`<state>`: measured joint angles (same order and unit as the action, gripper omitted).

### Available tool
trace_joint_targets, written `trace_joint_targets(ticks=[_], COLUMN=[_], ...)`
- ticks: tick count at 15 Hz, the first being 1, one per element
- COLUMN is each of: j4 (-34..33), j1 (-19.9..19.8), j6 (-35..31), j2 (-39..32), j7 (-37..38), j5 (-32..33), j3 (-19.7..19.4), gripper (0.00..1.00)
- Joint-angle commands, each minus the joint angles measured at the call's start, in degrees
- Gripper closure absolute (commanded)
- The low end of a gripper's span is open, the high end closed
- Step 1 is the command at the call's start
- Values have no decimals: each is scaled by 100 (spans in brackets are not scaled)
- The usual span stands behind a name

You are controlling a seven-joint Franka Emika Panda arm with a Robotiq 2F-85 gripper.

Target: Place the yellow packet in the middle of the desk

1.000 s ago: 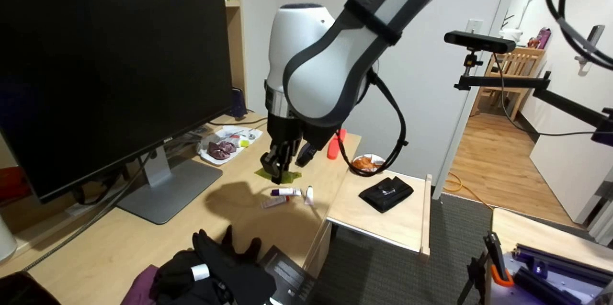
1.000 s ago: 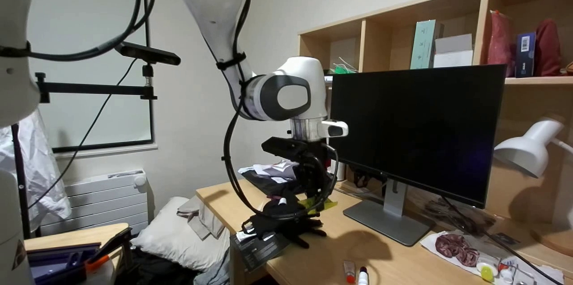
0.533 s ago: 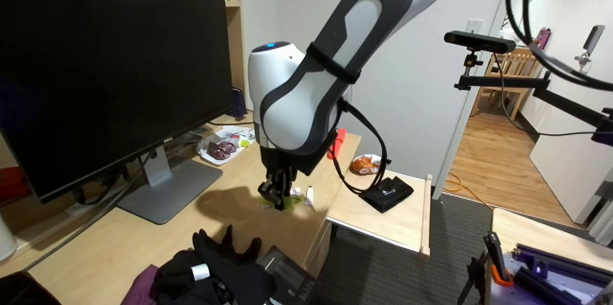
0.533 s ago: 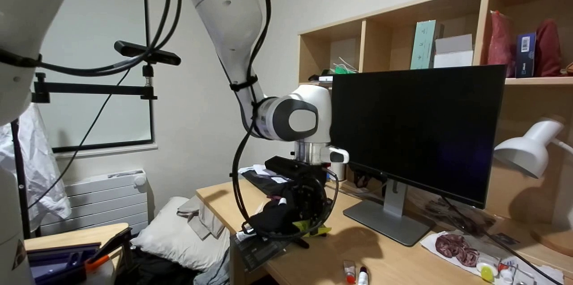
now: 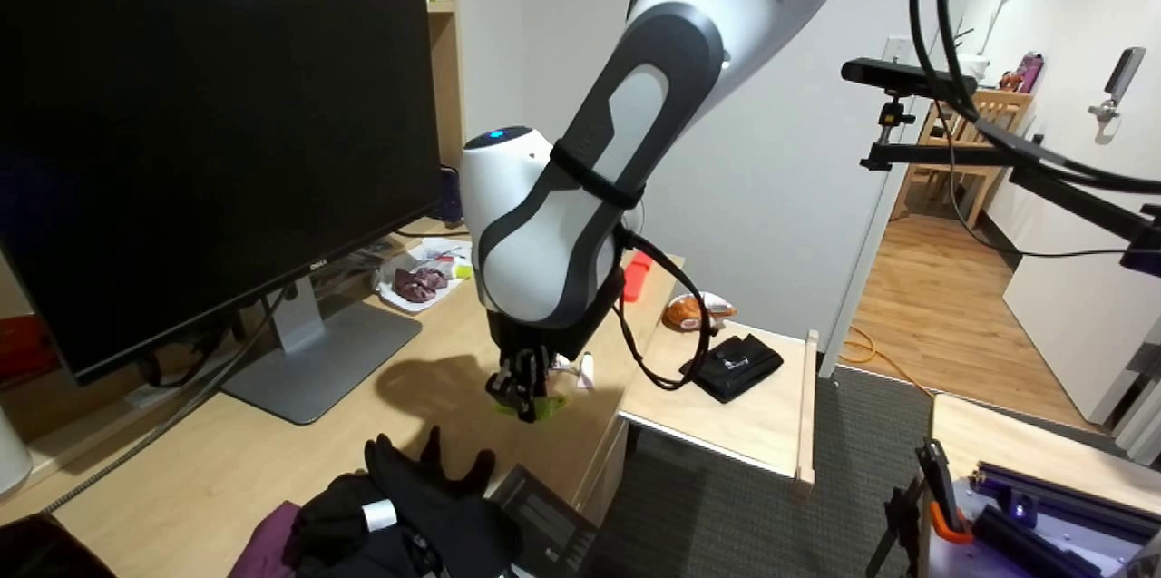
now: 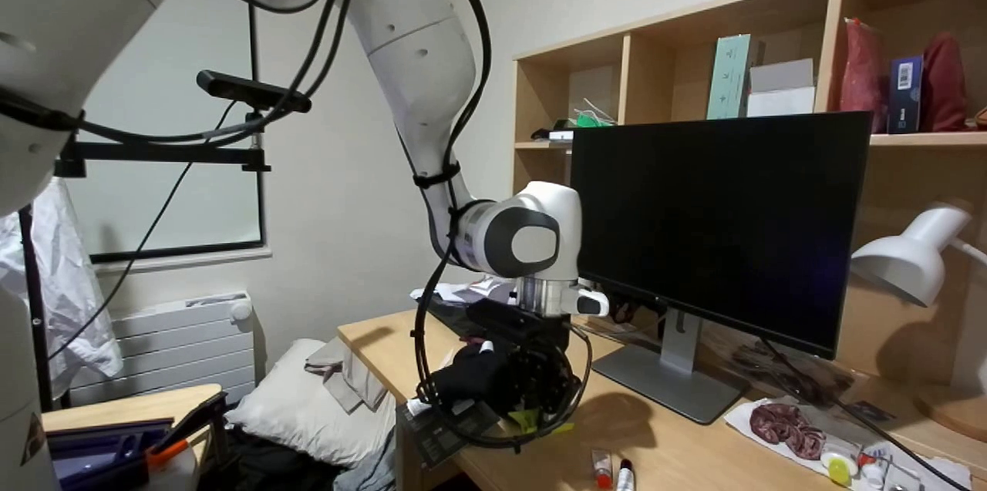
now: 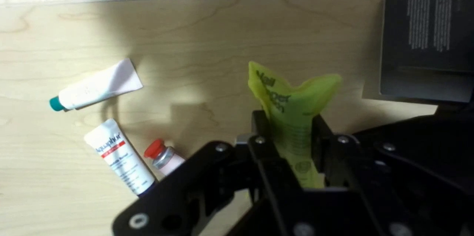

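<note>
Hand (image 7: 290,125) gripping yellow packet (image 7: 294,117), its print buckled, Aquaphor tube (image 7: 120,157) on desk (image 7: 207,54), monitor (image 5: 227,151) marked DELL.

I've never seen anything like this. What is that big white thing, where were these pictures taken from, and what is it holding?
The big white thing is a robot arm, a machine with joints. At its end is a gripper, a kind of two-fingered claw. Two pictures are taken from outside the robot; the third looks down from its wrist.

The arm reaches over a wooden desk. On the desk are a computer screen, what looks like a black glove and three small tubes. The gripper is shut on a yellow packet, which bends in its grip. The packet is meant to go in the middle of the desk.
</note>
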<state>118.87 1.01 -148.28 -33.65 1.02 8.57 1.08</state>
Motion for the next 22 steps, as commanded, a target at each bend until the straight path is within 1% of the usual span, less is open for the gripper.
trace_joint_targets(ticks=[1,6,11,12,13,14,15,18,20,21,22], j4=[-166,-228,-195,-194,-195,-171,-153,6,111,134,213], j1=[-24,-193,-243,-239,-243,-261,-289,-329,-341,-351,-351], j6=[-48,-278,-572,-637,-672,-734,-778,-1005,-1213,-1274,-1330], j2=[-201,-383,-501,-523,-538,-523,-507,-279,-77,12,215], j7=[-265,-593,-794,-792,-798,-810,-834,-780,-751,-743,-720], j5=[-29,-110,-94,-94,-99,-120,-149,-280,-359,-416,-488], j3=[-95,-13,5,-4,2,31,74,234,356,425,513], gripper=[89,89,89,80,46,45,39,21,7,2,0])
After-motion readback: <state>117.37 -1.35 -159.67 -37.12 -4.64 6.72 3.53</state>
